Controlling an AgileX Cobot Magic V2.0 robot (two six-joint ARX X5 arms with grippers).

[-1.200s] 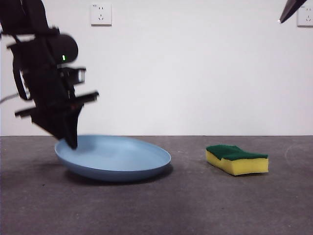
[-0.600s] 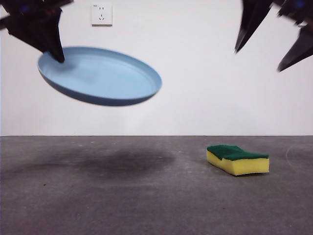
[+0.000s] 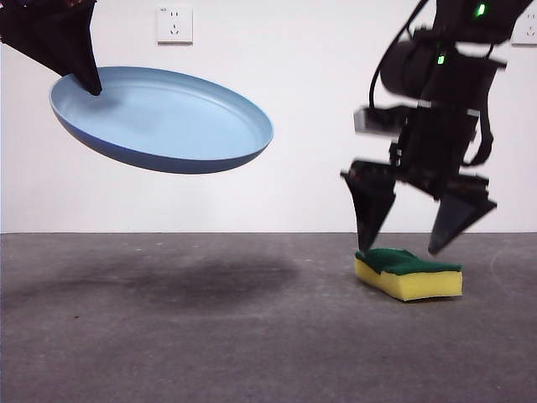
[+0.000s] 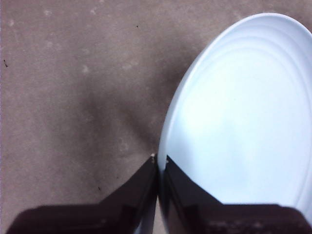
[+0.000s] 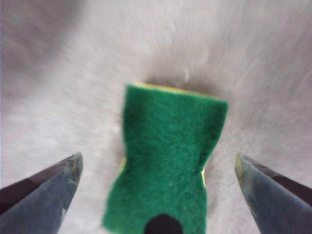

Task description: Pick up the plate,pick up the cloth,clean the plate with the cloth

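Grey table [image 3: 210,336], white wall socket [image 3: 174,24]

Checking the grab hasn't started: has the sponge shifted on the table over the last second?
No. The sponge lies at the same spot below the table's back edge, with the open right gripper just above it.
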